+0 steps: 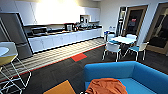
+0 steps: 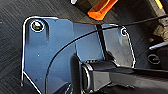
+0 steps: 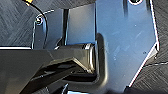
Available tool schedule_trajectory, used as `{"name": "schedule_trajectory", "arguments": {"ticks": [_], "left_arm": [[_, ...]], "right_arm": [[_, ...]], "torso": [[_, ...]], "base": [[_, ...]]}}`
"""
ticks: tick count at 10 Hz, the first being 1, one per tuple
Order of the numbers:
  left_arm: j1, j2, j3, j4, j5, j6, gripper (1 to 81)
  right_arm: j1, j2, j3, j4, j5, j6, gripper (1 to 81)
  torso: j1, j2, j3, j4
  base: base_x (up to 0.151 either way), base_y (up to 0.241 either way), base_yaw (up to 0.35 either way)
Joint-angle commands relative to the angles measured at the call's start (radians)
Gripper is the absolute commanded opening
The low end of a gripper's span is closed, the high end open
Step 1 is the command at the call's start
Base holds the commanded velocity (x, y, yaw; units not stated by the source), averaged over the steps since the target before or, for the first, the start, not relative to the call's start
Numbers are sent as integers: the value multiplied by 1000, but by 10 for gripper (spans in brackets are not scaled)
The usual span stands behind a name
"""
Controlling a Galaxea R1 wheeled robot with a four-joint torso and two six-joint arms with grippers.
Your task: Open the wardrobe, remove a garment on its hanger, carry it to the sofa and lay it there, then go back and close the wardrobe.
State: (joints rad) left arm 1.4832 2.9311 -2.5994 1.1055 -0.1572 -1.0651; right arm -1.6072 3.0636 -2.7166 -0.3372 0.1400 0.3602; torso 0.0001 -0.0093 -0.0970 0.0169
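We see the garment [image 1: 107,86] crumpled on the sofa [image 1: 140,72] seat, at its left end | kitchen counter [image 1: 65,37] behind | we cannot tell either gripper's jaw state

No text, labels or nos. I can read anywhere. Garment [image 1: 107,86] on the sofa [image 1: 140,75], near right: lettering not visible to me. Far kitchen cabinets [image 1: 62,40] & appliances too blurred for any brand or sign.
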Motion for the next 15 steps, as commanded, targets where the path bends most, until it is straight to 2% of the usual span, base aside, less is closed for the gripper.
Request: {"name": "schedule_trajectory", "arguments": {"ticks": [1,15], "left_arm": [[-39,1,2,34,47,11,811],[-42,14,2,37,65,19,811]], "right_arm": [[28,3,3,-5,-46,-1,811],[28,5,-4,-5,-46,-1,811]], "torso": [[0,0,0,0],[0,0,0,0]], "base": [[0,0,306],[0,0,305]]}}
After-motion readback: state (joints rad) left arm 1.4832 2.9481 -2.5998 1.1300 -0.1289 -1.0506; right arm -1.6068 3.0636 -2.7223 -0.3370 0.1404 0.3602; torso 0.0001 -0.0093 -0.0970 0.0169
